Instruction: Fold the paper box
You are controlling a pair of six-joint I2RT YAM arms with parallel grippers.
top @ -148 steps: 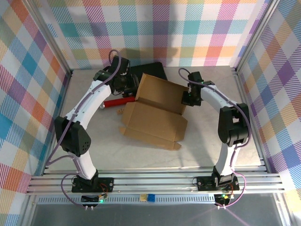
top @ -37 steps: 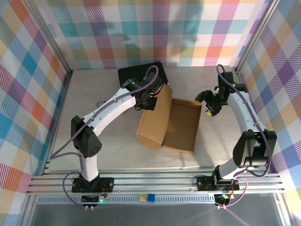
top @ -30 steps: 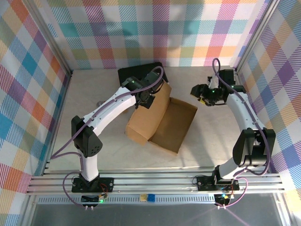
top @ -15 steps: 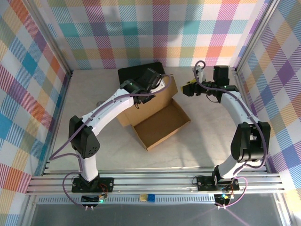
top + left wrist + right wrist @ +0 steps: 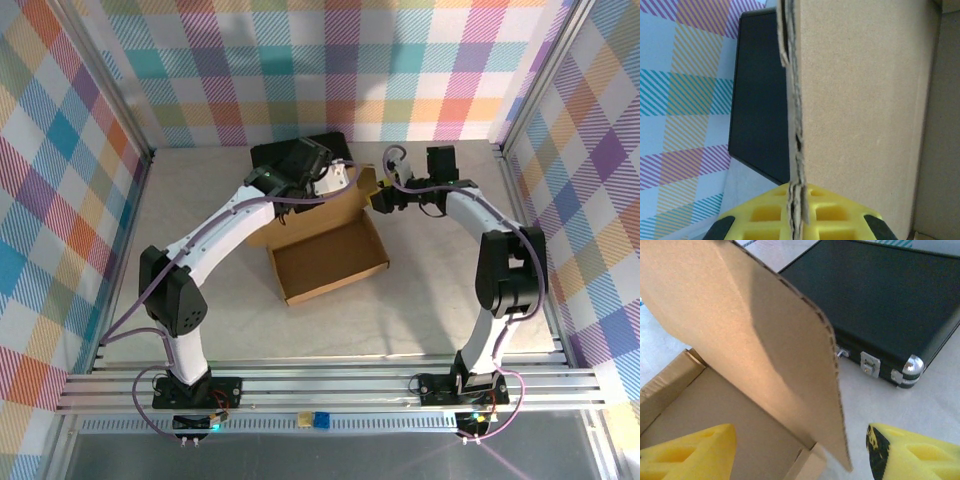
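1. Checked walls [image 5: 400,60] in many colours stand around a pale table [image 5: 440,300].
2. Over on the left, the left gripper [image 5: 796,220] is shut tight on the box [image 5: 328,262]. It pinches the thin edge of the tall back panel [image 5: 860,110]. That edge runs straight up from between its yellow fingers [image 5: 765,216].
3. Just behind that gripper lies a black case [image 5: 760,100]. It sits behind the panel and is not part of the job.
4. Below both grippers, the box rests on the table. Its tray is open, its low sides are up, and its lid is not shut yet.
5. On the right, the right gripper [image 5: 801,450] is open, with its two yellow fingers far apart. A flap [image 5: 755,340] with a round corner hangs between them. It seems to touch neither finger.
6. I think the box is very light, so it may slide or tip when pushed.
7. The cardboard looks stiff on its flat parts and should bend easily along its folds. A hard squeeze could dent it.
8. A good place to hold is a flat edge close to a fold, not a thin corner. One gripper can hold the box steady while the other pushes the flap down.
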